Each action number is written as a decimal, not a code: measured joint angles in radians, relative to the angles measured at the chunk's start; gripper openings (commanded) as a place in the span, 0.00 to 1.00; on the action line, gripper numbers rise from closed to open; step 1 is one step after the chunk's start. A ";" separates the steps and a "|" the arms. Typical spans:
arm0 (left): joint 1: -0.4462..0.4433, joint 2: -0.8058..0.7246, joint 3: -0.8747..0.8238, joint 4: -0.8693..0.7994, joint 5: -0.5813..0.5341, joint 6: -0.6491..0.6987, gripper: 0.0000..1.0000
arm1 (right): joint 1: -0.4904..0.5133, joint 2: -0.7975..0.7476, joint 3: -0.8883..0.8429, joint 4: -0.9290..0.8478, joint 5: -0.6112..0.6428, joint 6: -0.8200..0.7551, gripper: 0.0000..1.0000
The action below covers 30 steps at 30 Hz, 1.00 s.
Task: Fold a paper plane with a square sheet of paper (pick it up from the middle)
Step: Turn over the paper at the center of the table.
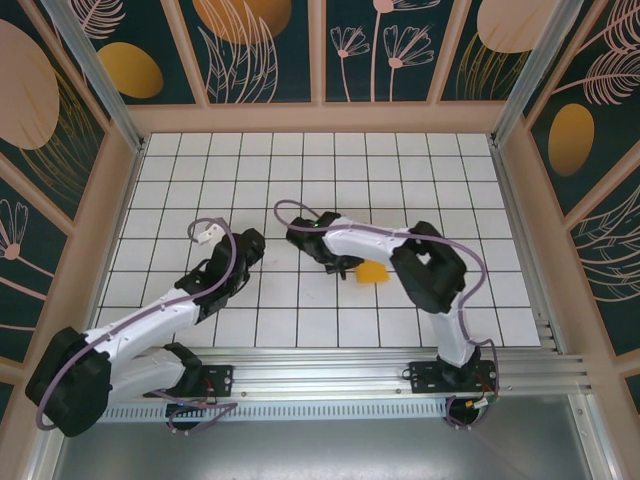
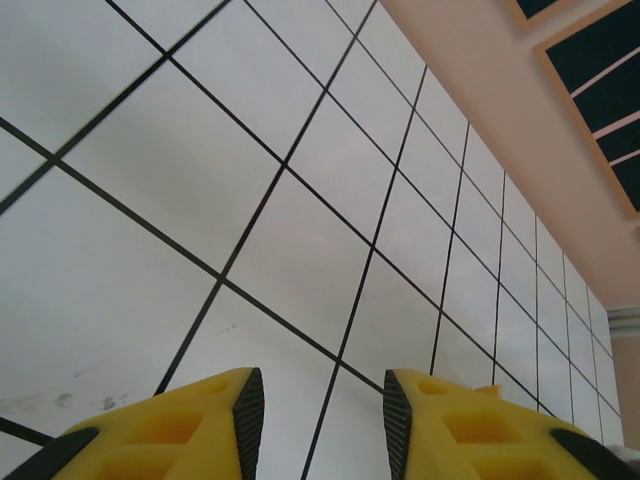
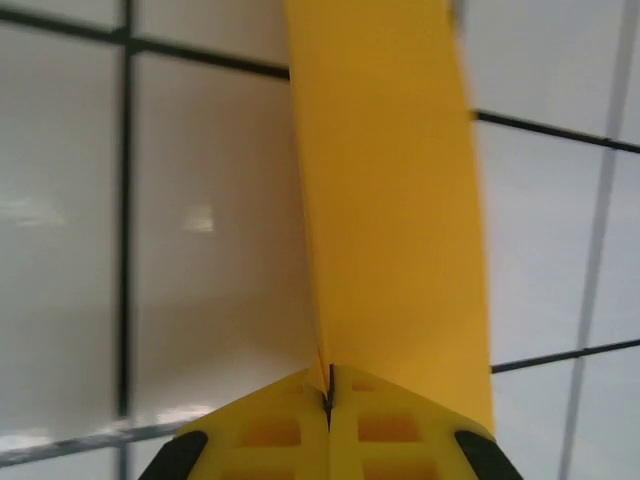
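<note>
Right gripper (image 3: 328, 388), pressed together, pinches the paper plane (image 3: 390, 200) at bottom centre of my wrist view; plane runs up-frame. I see Left gripper (image 2: 322, 405) spread over tiled table (image 2: 150, 300), bottom edge.

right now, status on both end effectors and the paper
Left end effector open, empty. Right end effector shut on the folded paper. Nothing seen in the way.

Table (image 1: 300, 160): white tiles, thin black grid lines; paper (image 3: 390, 200): plain orange-yellow; left gripper (image 2: 323, 420) and right gripper (image 3: 328, 400): yellow with black parts; arms (image 1: 365, 240): white shells, black joints, purple cables; walls (image 1: 420, 60): dark teal, orange ovals, pale pink leaf and flower outlines, beige framing.
</note>
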 measured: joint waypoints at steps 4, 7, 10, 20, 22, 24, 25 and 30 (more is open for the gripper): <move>0.000 -0.049 -0.008 -0.023 -0.021 -0.006 0.43 | 0.023 0.050 0.026 0.044 -0.089 -0.013 0.35; 0.004 -0.075 -0.010 -0.037 -0.024 -0.007 0.43 | 0.011 0.024 0.023 0.081 -0.164 -0.026 0.46; 0.006 -0.092 -0.017 -0.042 -0.022 -0.007 0.46 | -0.003 -0.040 -0.032 0.220 -0.287 -0.041 0.47; 0.006 0.200 0.066 0.117 0.290 0.100 0.34 | -0.309 -0.678 -0.577 0.704 -0.637 -0.040 0.42; 0.003 0.335 0.142 0.169 0.405 0.117 0.31 | -0.435 -0.734 -0.681 0.783 -0.710 -0.036 0.43; -0.013 0.478 0.240 0.208 0.512 0.133 0.30 | -0.536 -0.748 -0.777 0.843 -0.796 -0.040 0.43; -0.026 0.537 0.286 0.222 0.555 0.138 0.29 | -0.572 -0.745 -0.812 0.858 -0.837 -0.045 0.43; -0.087 0.719 0.427 0.256 0.675 0.143 0.26 | -0.666 -0.710 -0.879 0.911 -0.996 -0.083 0.46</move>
